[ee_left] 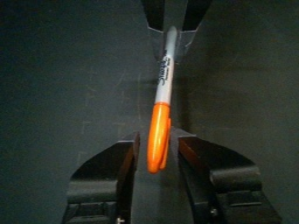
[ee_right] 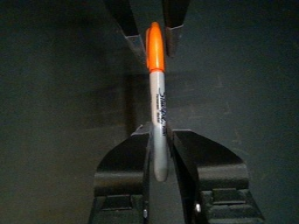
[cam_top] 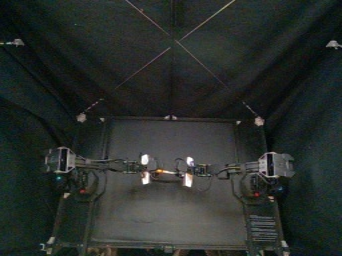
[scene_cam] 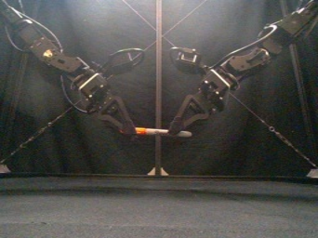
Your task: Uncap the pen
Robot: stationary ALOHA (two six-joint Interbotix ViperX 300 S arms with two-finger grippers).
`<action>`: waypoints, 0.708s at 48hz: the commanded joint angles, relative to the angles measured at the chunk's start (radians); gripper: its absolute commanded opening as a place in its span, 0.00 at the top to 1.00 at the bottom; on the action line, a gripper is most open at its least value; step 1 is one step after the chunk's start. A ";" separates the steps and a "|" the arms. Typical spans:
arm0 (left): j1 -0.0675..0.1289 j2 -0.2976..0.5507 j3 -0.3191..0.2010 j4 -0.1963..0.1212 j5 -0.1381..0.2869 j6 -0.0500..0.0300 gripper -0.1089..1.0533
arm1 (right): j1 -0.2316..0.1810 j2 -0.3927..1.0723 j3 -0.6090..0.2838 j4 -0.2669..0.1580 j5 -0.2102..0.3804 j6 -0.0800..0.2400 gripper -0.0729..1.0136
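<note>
Above the black table (scene_cam: 159,200), over its middle, the marker pen (scene_cam: 163,133) hangs level in the air, clear of the surface and lying parallel to the front edge. The left gripper (scene_cam: 133,128) is closing on the orange cap (scene_cam: 147,131) and the right gripper (scene_cam: 188,131) is clamped on the pale grey barrel (scene_cam: 178,134), its jaws pressed tight against its own end of the pen. Cap and barrel meet with no gap between them, so the cap is on, and behind the two arms hangs the black back curtain (scene_cam: 74,158).
</note>
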 commanded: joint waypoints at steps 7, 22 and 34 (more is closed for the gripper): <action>0.005 -0.003 -0.021 0.012 -0.003 0.0000 0.52 | 0.003 -0.040 -0.011 0.003 -0.003 0.008 0.44; 0.003 -0.038 0.031 0.011 0.000 -0.0015 0.55 | -0.003 -0.097 0.048 0.017 -0.003 0.008 0.44; 0.005 -0.095 0.078 0.011 -0.005 -0.0031 0.55 | -0.012 -0.173 0.107 0.028 -0.003 0.008 0.44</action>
